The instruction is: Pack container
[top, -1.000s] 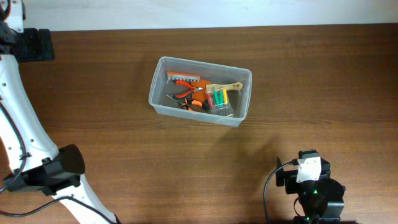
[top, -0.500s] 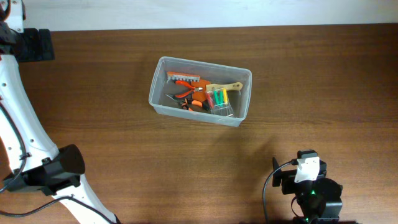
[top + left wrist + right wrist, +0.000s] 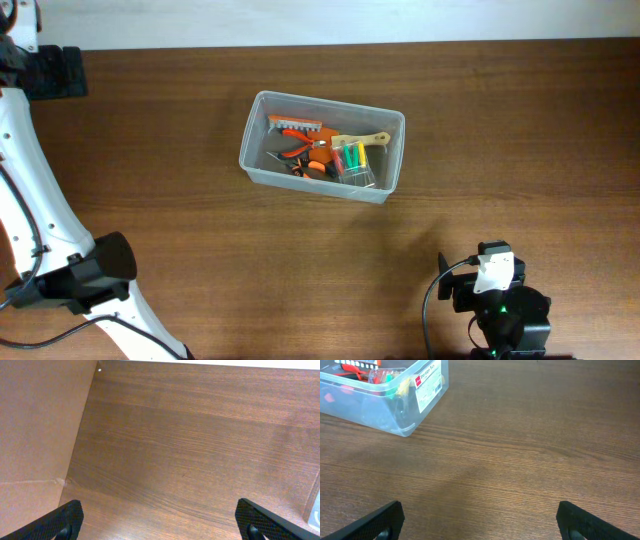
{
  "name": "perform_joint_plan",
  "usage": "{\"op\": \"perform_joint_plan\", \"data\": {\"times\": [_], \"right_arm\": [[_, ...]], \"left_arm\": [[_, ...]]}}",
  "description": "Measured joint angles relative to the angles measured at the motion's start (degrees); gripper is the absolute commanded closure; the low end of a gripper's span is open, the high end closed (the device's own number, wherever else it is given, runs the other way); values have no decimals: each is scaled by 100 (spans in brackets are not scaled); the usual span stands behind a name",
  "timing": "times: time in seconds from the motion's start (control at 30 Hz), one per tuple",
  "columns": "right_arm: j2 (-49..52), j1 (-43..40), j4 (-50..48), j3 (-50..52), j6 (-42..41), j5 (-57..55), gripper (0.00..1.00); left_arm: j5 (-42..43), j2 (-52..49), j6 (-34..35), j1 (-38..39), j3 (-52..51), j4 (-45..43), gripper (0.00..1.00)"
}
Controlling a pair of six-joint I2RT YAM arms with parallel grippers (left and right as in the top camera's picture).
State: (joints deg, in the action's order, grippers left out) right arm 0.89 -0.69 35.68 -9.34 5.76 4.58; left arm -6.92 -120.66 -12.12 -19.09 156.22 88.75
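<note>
Ahead and to the left of the right pincer point(image 3: 480, 519), well apart from it, the container point(image 3: 380, 410) is sitting on the table point(image 3: 530, 460), holding pliers point(image 3: 295, 152), a brush point(image 3: 360, 141) and a small case of coloured bits point(image 3: 356, 162). Both pincers are hanging released, jaws spread wide, the left pincer point(image 3: 162, 519) hovering over bare wood. Nothing loose is showing, so the packing is looking finished, and the tidy move is keeping both arms clear of the bin.

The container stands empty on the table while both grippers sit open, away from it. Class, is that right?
Not empty: the overhead view shows the container holding orange pliers and a brush. The left gripper and right gripper are indeed open, away from it.
</note>
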Motion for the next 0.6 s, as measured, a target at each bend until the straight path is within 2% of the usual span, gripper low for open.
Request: {"op": "perform_joint_plan", "data": {"times": [0.17,0.3,0.5,0.6], "right_arm": [[0,0,2,0,2,0,2],[0,0,0,0,2,0,2],[0,0,0,0,0,0,2],[0,0,0,0,0,0,2]], "left_arm": [[-2,61,0,50,-20,-2,1],[-7,505,0,337,-310,4,1],[20,2124,-2,1287,-1416,-72,1],[15,3189,-2,1569,-2409,-1038,1]]}}
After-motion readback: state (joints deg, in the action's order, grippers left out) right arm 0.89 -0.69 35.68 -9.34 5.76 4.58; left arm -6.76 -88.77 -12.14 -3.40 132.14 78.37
